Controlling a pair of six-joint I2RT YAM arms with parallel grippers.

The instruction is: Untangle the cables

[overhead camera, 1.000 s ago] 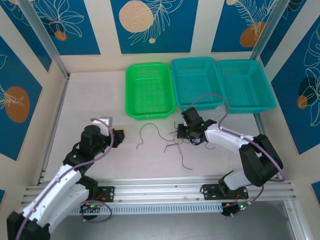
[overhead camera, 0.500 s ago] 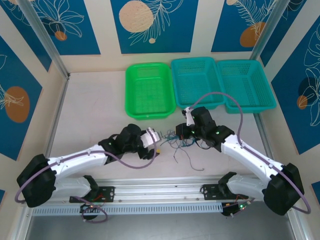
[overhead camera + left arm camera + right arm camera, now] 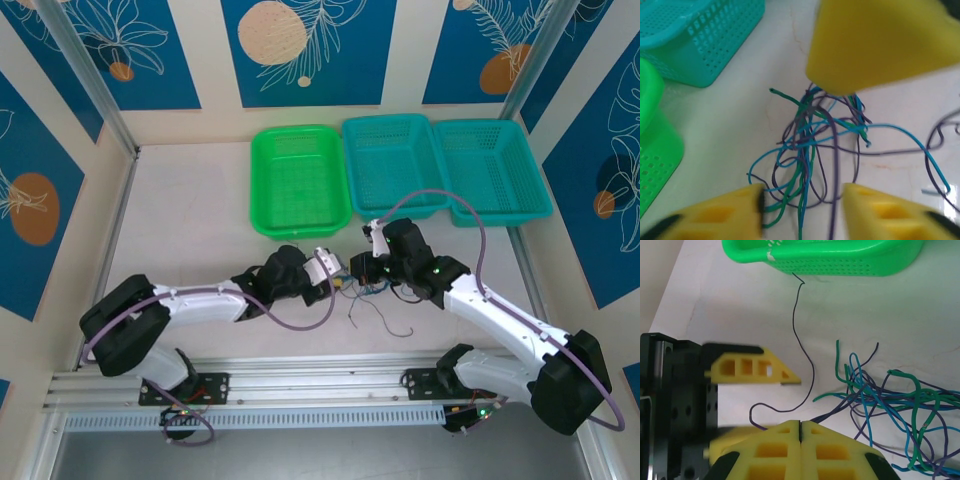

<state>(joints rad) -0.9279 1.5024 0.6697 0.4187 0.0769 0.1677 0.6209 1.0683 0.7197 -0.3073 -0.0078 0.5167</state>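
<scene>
Straddling the cables (image 3: 807,145) low in the frame, my left gripper (image 3: 802,194) is standing partly open, gripping nothing; above it, my right gripper (image 3: 800,426) is pinching the tangle's top, jaws closed tight, strands sprawling across the counter (image 3: 725,130).

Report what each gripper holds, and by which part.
Right gripper is shut on the cables, pinching strands at one end of the tangle. Left gripper stands open astride some strands, gripping nothing.
</scene>
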